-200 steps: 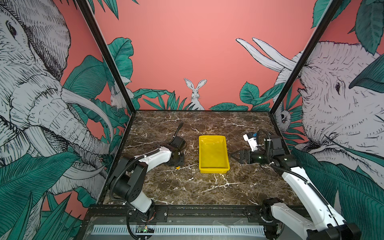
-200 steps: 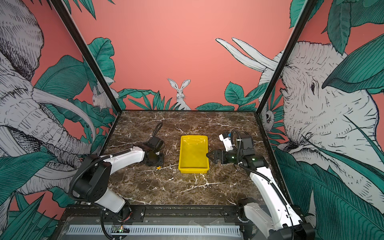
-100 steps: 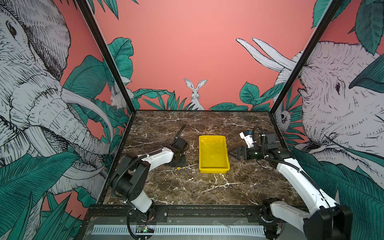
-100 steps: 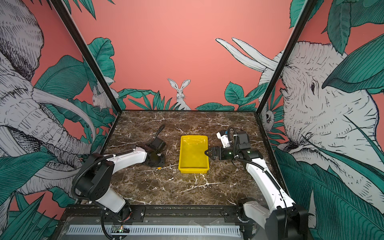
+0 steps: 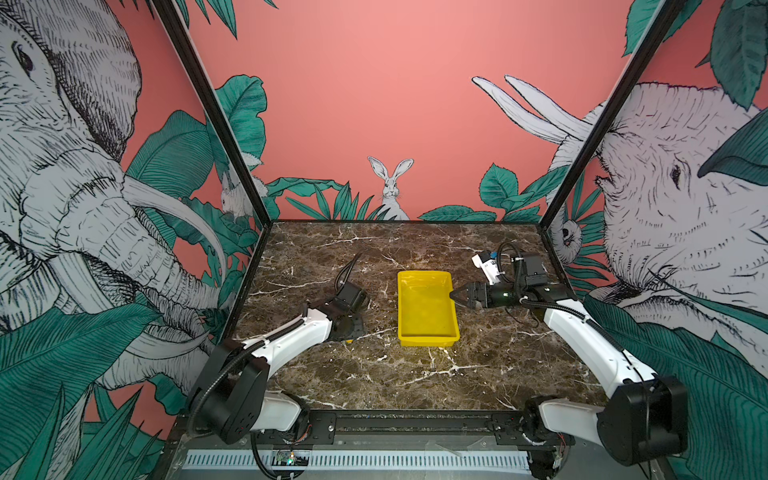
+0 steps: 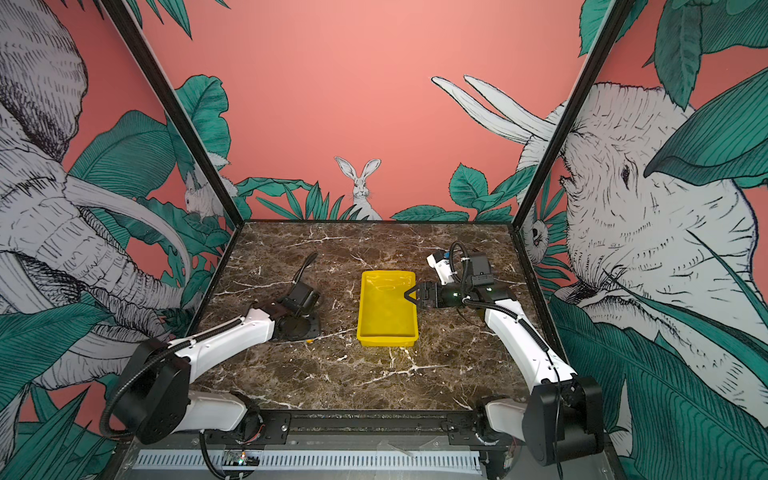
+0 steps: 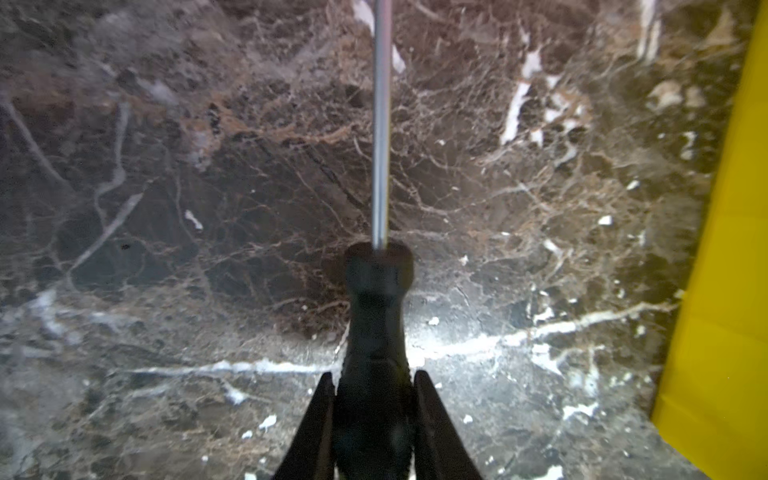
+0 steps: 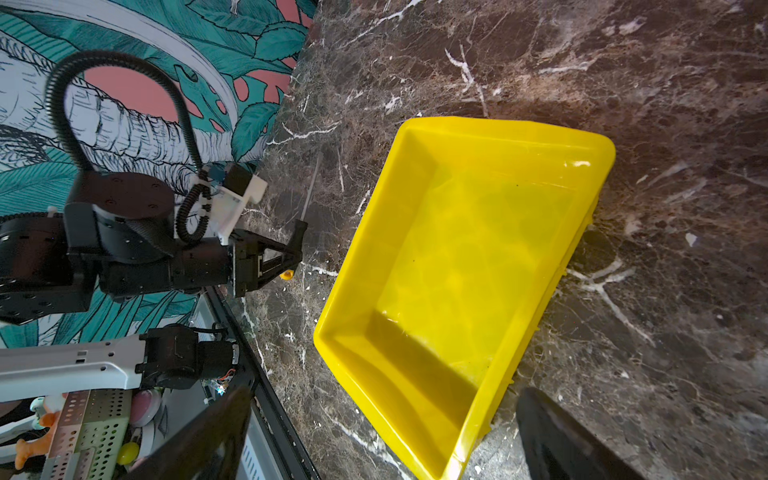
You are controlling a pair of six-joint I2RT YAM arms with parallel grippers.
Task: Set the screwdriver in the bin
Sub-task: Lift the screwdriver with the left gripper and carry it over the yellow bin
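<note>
My yellow bin (image 5: 426,307) sits in the middle of the table, and there is nothing in it. My left gripper (image 7: 374,376) is squeezed tight on the black handle of the screwdriver (image 7: 376,299), with one finger on each side. The screwdriver is left of the bin, near it but not touching. Its thin metal rod points to the back wall, along the bin's long side. It is very low, and I cannot tell if it touches the table. My right gripper (image 5: 457,296) is wide open with nothing in it, just by the bin's right wall.

I think my job now is to lift. I should go straight up first so the rod does not scrape. I should get higher than the bin's wall before I slide across. I should keep the rod flat and lined up with the long side so it all fits. Then I go low and let go softly, or it may bounce out.

The pink walls are the biggest thing, with grey elephants (image 5: 62,208), green leaves and a white rabbit (image 5: 390,187). The table (image 5: 374,374) is dark brown stone with white lines, and it looks flat, hard and shiny, so things may slide on it
</note>
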